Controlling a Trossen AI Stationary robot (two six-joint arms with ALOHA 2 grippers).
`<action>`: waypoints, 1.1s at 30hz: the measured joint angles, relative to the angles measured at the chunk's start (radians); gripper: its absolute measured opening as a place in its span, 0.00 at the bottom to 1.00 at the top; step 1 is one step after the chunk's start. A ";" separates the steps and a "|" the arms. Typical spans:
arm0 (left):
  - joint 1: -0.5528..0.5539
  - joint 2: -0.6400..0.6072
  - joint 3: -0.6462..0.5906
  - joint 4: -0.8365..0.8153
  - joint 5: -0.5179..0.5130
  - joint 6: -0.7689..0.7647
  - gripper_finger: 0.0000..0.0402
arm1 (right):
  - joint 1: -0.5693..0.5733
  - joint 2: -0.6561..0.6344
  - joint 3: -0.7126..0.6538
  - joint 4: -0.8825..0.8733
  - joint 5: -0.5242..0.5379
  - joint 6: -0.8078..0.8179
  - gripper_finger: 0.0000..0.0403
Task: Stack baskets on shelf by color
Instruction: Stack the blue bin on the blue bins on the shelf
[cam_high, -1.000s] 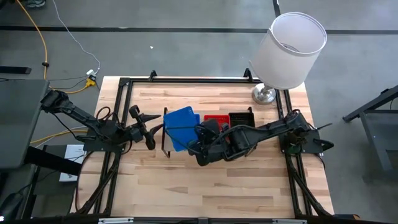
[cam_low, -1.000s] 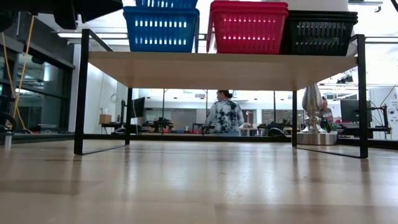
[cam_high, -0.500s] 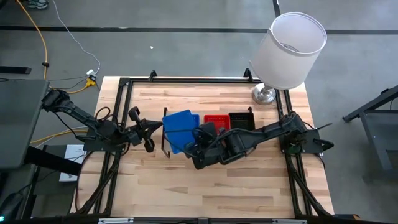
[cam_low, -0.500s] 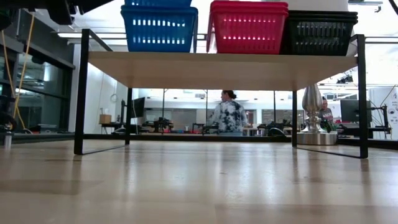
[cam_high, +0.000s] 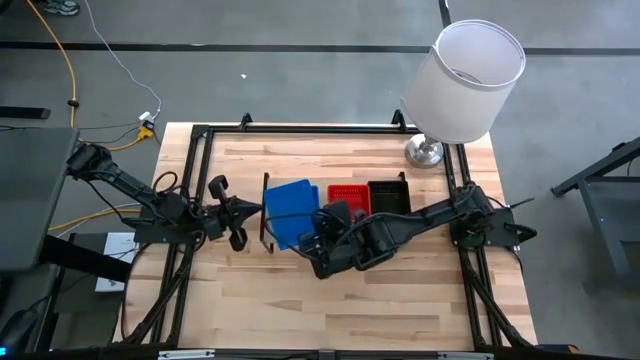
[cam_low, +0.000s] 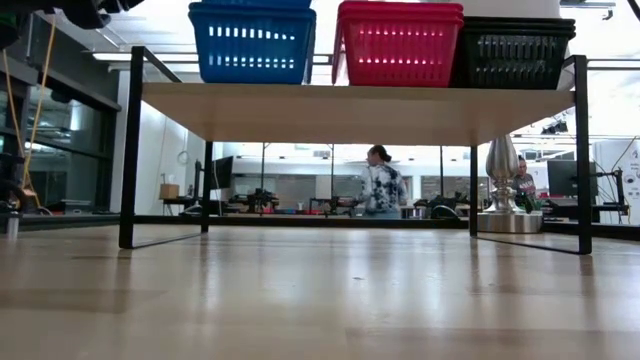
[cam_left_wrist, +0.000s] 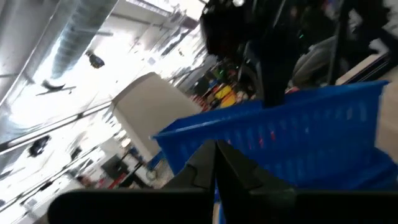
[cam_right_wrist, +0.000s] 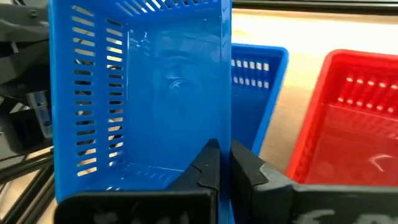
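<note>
I have the right gripper (cam_high: 318, 243) over the left end of the shelf (cam_low: 360, 105), its fingers pressed almost together on the near wall of the top blue basket (cam_high: 291, 203), as my right wrist view shows. That basket sits skewed on the blue stack (cam_low: 252, 42), with a lower blue one poking out beside it in the wrist view. The red baskets (cam_high: 348, 196) and black baskets (cam_high: 388, 194) stand just beside it along the shelf top, each in its own pile.

To finish this step well, I judge I should twist the basket square to the one under it, press it down until it nests, and only then let go. Pulling away while it is crooked could drag the stack toward the shelf edge.

The left gripper (cam_high: 236, 213) waits just off the shelf's left end; its fingers (cam_left_wrist: 214, 165) look drawn close together with nothing between them, the blue basket lying beyond them.

What I can't settle: the right arm covers the front edge of the piles from above, so I cannot count the baskets in each. From table height the top of the blue pile is cut off and no gripper shows. A lamp (cam_high: 462, 85) stands at the far right corner, and a person walks in the room behind
</note>
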 joint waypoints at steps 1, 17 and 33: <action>0.005 0.000 0.000 -0.002 0.022 -0.005 0.00 | 0.003 0.000 0.000 -0.010 0.000 0.008 0.00; 0.155 0.071 0.000 -0.002 0.220 -0.102 0.00 | -0.001 0.000 0.000 -0.039 -0.097 -0.015 0.00; 0.160 0.077 0.000 0.064 0.189 -0.139 0.00 | -0.001 -0.001 0.000 -0.049 -0.061 -0.098 0.11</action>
